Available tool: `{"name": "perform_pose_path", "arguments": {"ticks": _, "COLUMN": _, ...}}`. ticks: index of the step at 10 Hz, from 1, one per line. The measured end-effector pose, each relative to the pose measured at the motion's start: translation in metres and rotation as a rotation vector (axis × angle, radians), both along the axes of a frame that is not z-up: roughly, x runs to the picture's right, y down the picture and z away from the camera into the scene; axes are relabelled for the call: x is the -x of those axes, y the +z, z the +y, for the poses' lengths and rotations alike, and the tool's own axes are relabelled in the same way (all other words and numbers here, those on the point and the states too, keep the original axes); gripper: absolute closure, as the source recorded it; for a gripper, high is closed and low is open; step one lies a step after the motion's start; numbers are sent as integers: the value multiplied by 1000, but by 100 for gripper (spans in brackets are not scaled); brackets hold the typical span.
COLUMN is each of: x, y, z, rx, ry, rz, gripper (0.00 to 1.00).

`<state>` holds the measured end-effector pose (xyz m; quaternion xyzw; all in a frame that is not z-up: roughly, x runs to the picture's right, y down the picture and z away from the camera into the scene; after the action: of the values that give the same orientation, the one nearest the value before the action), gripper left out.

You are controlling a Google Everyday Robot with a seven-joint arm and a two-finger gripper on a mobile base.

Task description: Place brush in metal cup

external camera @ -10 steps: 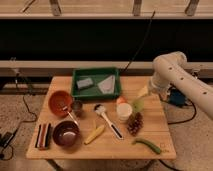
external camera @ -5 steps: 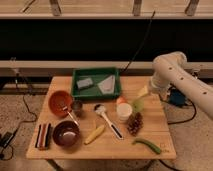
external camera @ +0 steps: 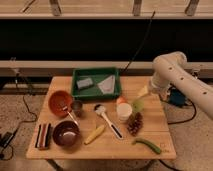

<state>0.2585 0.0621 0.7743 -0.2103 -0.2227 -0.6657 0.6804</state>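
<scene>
- At the far left of the wooden table (external camera: 155, 102), the rust-orange bowl (external camera: 60, 101) is glossy and round; just beside its right rim stands the metal cup (external camera: 77, 106), a small, dull grey cylinder with its mouth up. That is your target.
- A thin silver-handled utensil (external camera: 70, 117) slants from that bowl toward the dark purple bowl (external camera: 65, 134), passing close under the cup; judge it a snag risk.
- The brush (external camera: 109, 121) lies flat at mid-table. Its round pale head sits near the cup, to the cup's right, and its slim white handle runs away to the lower right.
- A smooth yellow vegetable (external camera: 95, 134) lies just left of the handle.
- The white plastic cup (external camera: 124, 111) stands right of the brush, between it and the arm.
- The gripper (external camera: 145, 92) hangs over the table's right side, up and to the right of the brush and well apart from it. You cannot tell whether it is spread or closed, or holding anything.
- You will likely need to reach left past the white cup and close across the handle's long axis.
</scene>
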Motion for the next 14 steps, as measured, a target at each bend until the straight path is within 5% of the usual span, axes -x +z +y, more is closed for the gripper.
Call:
{"name": "perform_pose_path", "arguments": {"ticks": 2, "x": 5, "y": 4, "z": 4, "rx": -21, "ry": -63, "rz": -7, "gripper": 20}}
{"name": "perform_pose_path", "arguments": {"ticks": 3, "x": 11, "y": 5, "z": 16, "rx": -40, "ry": -131, "rz": -49, "gripper": 20}}
{"name": "perform_pose_path", "arguments": {"ticks": 6, "x": 28, "y": -10, "z": 52, "rx": -109, "ry": -207, "rz": -161, "gripper": 20}}
{"name": "perform_pose_path", "arguments": {"ticks": 10, "x": 57, "y": -36, "z": 75, "rx": -174, "ry": -231, "rz": -338, "gripper": 20}}
{"name": "perform_pose_path", "arguments": {"ticks": 14, "x": 100, "y": -39, "z": 109, "rx": -212, "ry": -257, "rz": -448, "gripper": 20}}
